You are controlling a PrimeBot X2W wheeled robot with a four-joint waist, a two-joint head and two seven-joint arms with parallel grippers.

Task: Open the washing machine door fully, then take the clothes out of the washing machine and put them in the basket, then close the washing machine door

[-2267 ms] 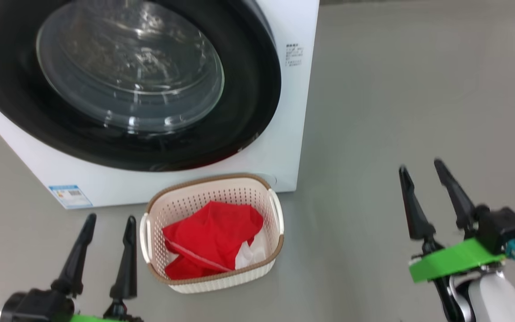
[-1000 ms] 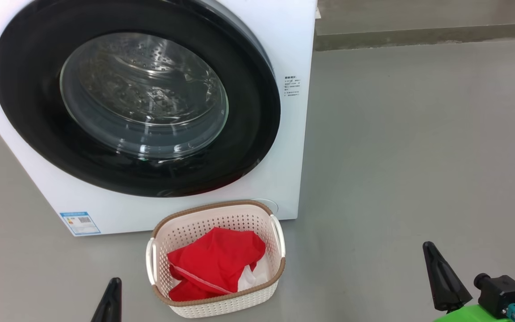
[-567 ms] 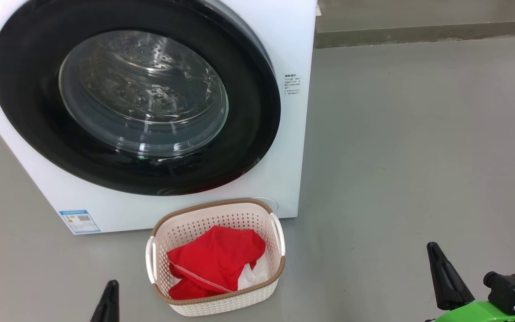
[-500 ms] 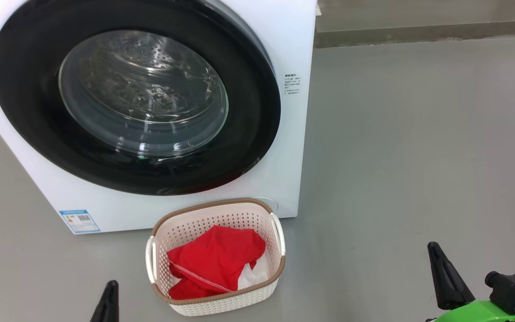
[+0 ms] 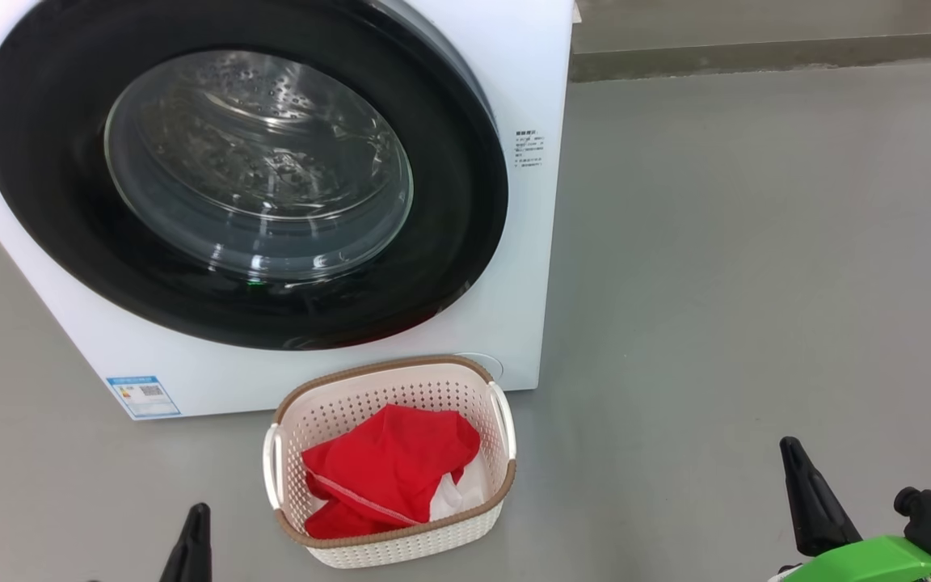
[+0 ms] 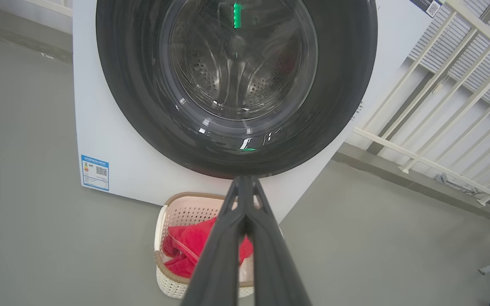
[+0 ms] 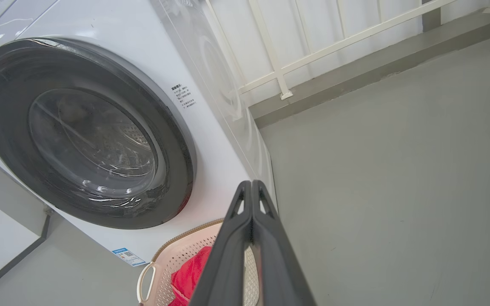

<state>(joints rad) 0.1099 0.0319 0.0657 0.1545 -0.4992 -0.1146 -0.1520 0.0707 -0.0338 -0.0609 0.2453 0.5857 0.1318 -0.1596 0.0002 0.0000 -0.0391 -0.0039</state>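
Since the earliest frame, both grippers have closed: each finger pair stood apart then and is pressed together now. The head camera has also moved, so the machine sits lower in its frame.

The left gripper (image 6: 245, 180) is clenched on nothing. Its tips meet at the centre of the left wrist view, in front of the lower rim of the washing machine door (image 5: 465, 202). The right gripper (image 7: 251, 185) is also clenched and empty, with its tips at the lower centre of the right wrist view.

The door is closed flush against the washing machine (image 5: 530, 65), in the upper left of the head view (the steel drum shows through the glass). The basket (image 5: 389, 368) stands on the grey floor (image 5: 756, 242) at the lower centre, just in front of the machine. The clothes (image 5: 389, 469) lie inside the basket, red with a white patch at the lower right. A blue label (image 5: 142, 394) sits at the machine's lower left corner.
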